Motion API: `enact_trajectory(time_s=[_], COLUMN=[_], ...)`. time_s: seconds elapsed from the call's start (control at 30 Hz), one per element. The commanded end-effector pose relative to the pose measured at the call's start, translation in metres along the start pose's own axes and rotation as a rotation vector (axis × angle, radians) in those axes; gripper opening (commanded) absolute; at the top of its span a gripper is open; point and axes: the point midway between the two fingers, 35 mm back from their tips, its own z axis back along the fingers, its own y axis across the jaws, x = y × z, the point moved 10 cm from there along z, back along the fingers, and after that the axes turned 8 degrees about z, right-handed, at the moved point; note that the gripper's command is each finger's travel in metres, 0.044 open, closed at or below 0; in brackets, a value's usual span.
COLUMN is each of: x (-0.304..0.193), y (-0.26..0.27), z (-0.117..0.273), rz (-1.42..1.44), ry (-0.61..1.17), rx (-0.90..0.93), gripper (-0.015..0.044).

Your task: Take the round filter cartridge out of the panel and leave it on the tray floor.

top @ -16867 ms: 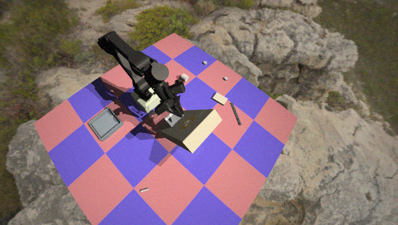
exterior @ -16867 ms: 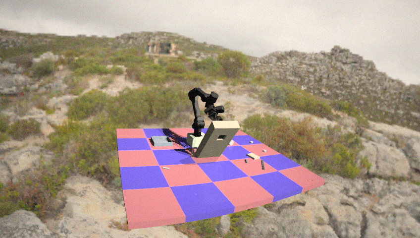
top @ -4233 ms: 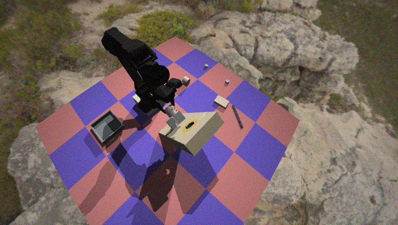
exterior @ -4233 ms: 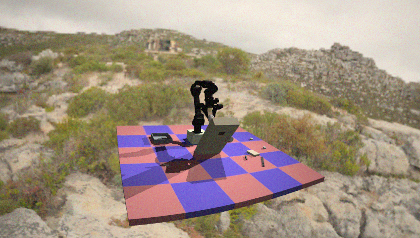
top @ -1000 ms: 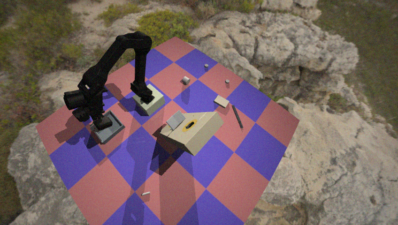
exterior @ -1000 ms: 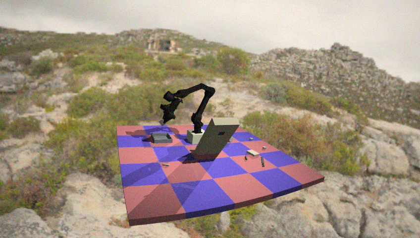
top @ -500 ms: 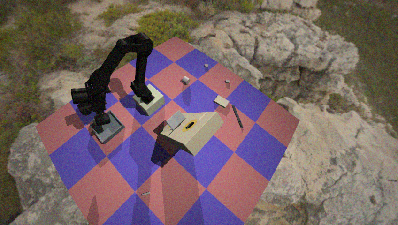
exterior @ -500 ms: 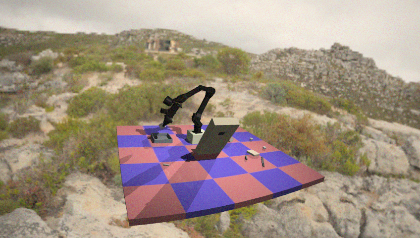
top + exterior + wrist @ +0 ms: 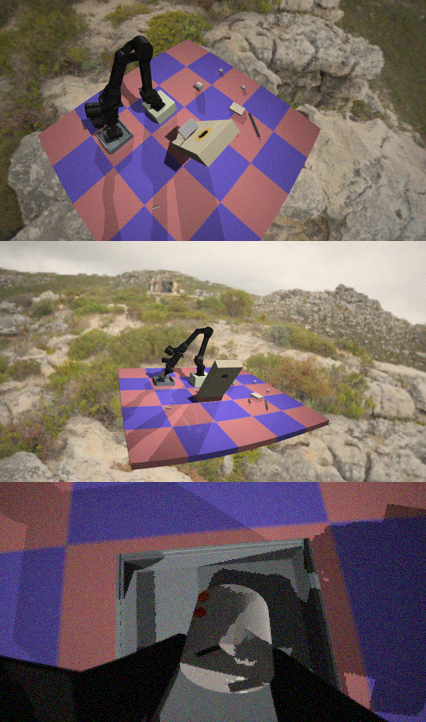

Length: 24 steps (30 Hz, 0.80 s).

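The cartridge (image 9: pixel 212 627), a grey-white cylinder with dark slots on its near face and two red dots on its side, is between my fingers. My gripper (image 9: pixel 114 134) (image 9: pixel 163 376) (image 9: pixel 227 649) is shut on it, pointing down inside the tray's outline. The tray (image 9: pixel 121 145) (image 9: pixel 166 383) (image 9: pixel 175 604) is grey, square and low-walled. Whether the cartridge touches the tray floor cannot be told; the gripper hides it in the top and exterior views. The beige service panel (image 9: pixel 191 146) (image 9: pixel 216 387) has a dark, empty-looking opening inside a yellow ring (image 9: pixel 197 138).
A grey flap (image 9: pixel 188 128) stands on the panel's face. The pale base block (image 9: pixel 165 112) (image 9: pixel 195 380) is beside the tray. A white cylinder (image 9: pixel 199 86), a flat beige block (image 9: pixel 236 108) and a dark rod (image 9: pixel 254 124) lie farther off. A small pale bar (image 9: pixel 155 207) (image 9: pixel 168 408) also lies there.
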Motion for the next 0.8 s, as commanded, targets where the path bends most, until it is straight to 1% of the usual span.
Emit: enact_trajectory(time_s=[0.0, 0.1, 0.67, 0.77], x=[-0.0104, -0.0124, -0.01, -0.0086], y=[0.0016, 0.0019, 0.0014, 0.0012], z=[-0.0127, -0.0148, -0.0111, -0.0095], rz=[0.003, 0.003, 0.0, 0.0], ry=[-0.003, -0.003, 0.008, 0.008], rx=[0.005, 0.005, 0.001, 0.001], gripper=[0.0, 0.0, 0.044, 0.044])
